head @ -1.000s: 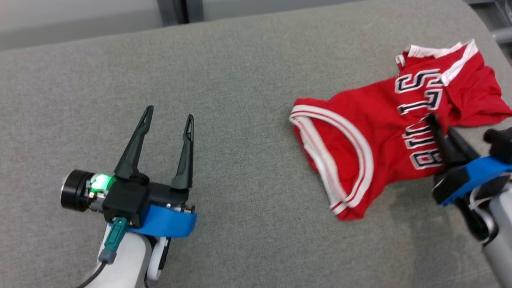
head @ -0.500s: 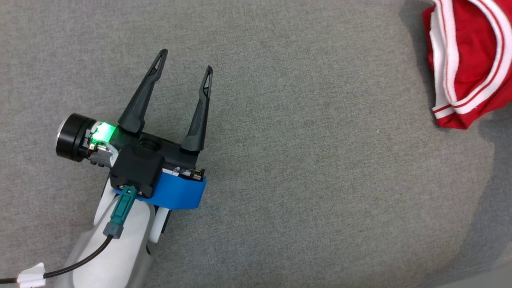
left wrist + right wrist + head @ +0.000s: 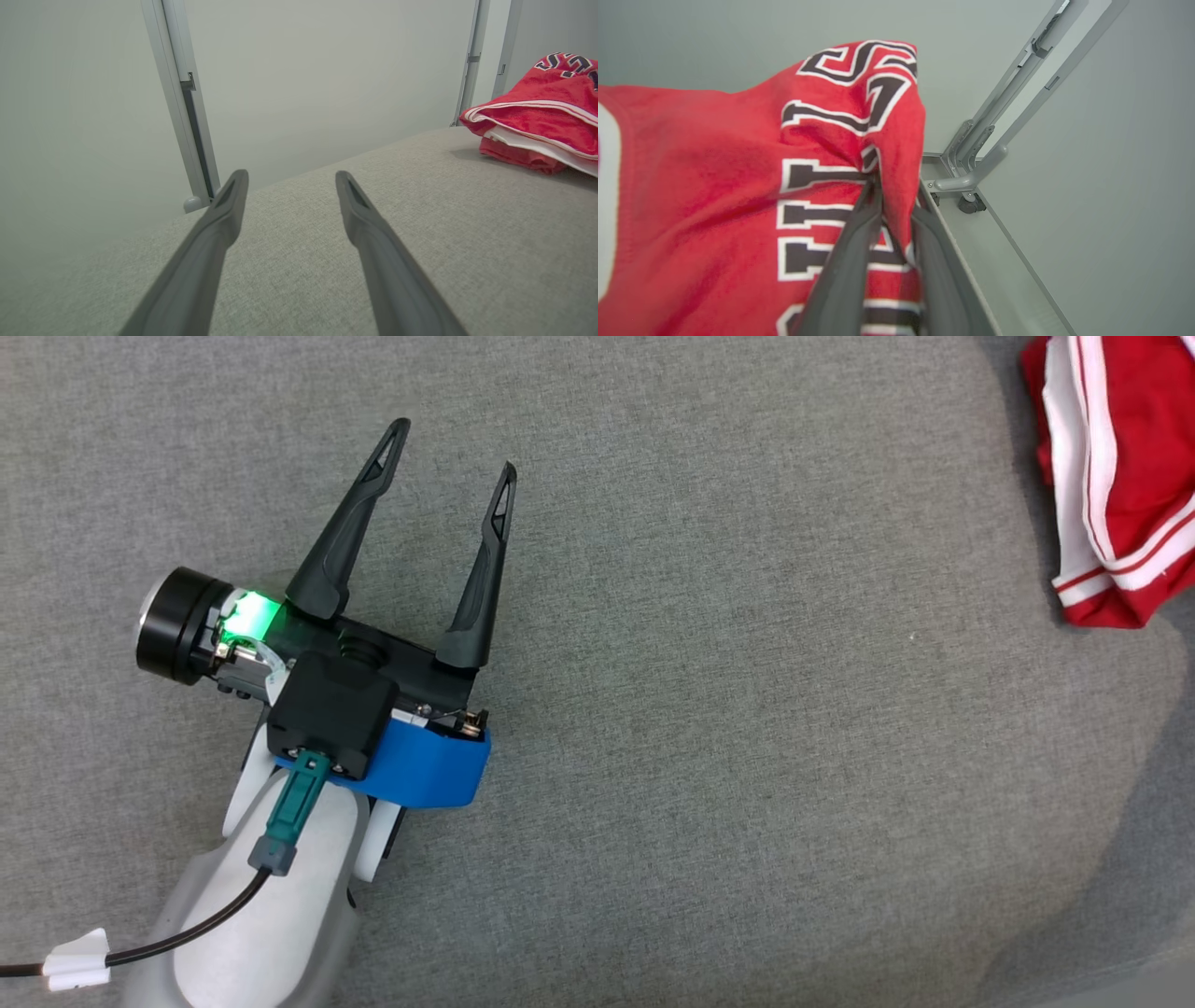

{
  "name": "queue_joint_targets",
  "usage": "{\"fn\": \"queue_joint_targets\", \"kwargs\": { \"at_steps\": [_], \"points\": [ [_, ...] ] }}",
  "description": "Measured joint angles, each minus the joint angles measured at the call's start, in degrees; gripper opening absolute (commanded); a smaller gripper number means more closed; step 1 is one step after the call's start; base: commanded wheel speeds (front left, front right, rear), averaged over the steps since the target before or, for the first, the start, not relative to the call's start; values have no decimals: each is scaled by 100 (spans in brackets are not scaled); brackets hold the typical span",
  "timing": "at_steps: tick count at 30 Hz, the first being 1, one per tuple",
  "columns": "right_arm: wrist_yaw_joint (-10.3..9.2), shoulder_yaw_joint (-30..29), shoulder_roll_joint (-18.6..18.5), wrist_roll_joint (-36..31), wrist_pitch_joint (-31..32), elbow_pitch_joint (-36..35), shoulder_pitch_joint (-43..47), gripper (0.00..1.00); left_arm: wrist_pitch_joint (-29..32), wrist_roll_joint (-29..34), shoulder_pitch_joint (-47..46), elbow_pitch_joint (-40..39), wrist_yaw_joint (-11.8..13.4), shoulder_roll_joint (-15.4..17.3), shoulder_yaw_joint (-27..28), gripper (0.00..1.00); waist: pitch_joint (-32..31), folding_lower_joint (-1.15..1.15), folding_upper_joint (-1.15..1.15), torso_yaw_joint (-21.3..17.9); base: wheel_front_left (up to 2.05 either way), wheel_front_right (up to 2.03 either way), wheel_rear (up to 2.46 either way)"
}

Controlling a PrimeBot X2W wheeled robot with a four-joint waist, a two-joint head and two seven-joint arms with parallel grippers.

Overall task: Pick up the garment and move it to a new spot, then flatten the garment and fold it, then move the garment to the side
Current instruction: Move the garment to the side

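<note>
In the head view the left gripper [image 3: 455, 446] hovers over the grey cushion [image 3: 709, 728], its two dark fingers spread wide with nothing between them and a green light glowing on its body. The garment [image 3: 1120, 476], red with white trim, lies bunched at the cushion's upper right corner, well apart from that gripper. In the left wrist view the left gripper [image 3: 292, 176] again stands open and empty above the cushion [image 3: 299, 261]. The garment [image 3: 537, 112] is heaped on the cushion's far right, its white-edged hem facing the camera and dark lettering on top. A metal post [image 3: 182, 93] rises against a pale wall beyond. In the right wrist view the right gripper [image 3: 896, 196] has its fingers close together with a fold of the garment [image 3: 714, 186] pinched between them. The cloth is puckered at the tips, and its black-and-white letters spread to the left. A grey metal frame [image 3: 980, 154] stands to the right.
</note>
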Motion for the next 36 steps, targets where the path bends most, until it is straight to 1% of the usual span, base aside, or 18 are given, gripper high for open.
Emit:
{"fn": "queue_joint_targets", "kwargs": {
  "at_steps": [4,7,11,14,16,20,24,28,30,36],
  "points": [
    [0,-321,92,-460,-2,-249,32,100,-24,-41,1,67,15,-4,-2,100,-62,0,0,28,0,0,0],
    [0,-693,265,-751,-4,-436,246,100,-45,-74,15,153,30,-12,-7,100,-201,0,0,63,0,0,0],
    [0,-993,745,-884,-7,-1226,815,100,-70,-174,212,272,71,-36,-2,100,-517,-2,0,114,0,0,0],
    [-1,-1031,1143,-795,-8,-1895,1411,100,-79,-254,405,361,110,-49,14,100,-819,-1,-1,163,0,0,0],
    [0,-932,1454,-735,-7,-2294,1851,100,-85,-307,585,415,154,-52,38,100,-1035,-2,-1,178,0,0,0],
    [-1,-647,1853,-588,-7,-2960,2568,100,-89,-432,907,515,234,-42,109,100,-1471,-2,-1,212,0,0,0],
    [-1,-193,2237,-522,-8,-3356,3156,100,-92,-610,1346,665,324,-1,213,100,-1909,-2,-2,243,0,0,0],
    [-1,160,2412,-454,25,-3622,3560,100,-93,-739,1718,722,421,38,325,100,-2287,-3,-3,296,0,0,0],
    [-1,286,2479,-375,40,-3737,3752,100,-94,-820,1876,761,482,51,389,100,-2444,-3,-3,394,0,0,0],
    [-1,491,2666,-292,197,-4106,4278,100,-93,-1032,2240,957,632,112,630,100,-2786,-2,-3,843,0,0,0]
  ]
}}
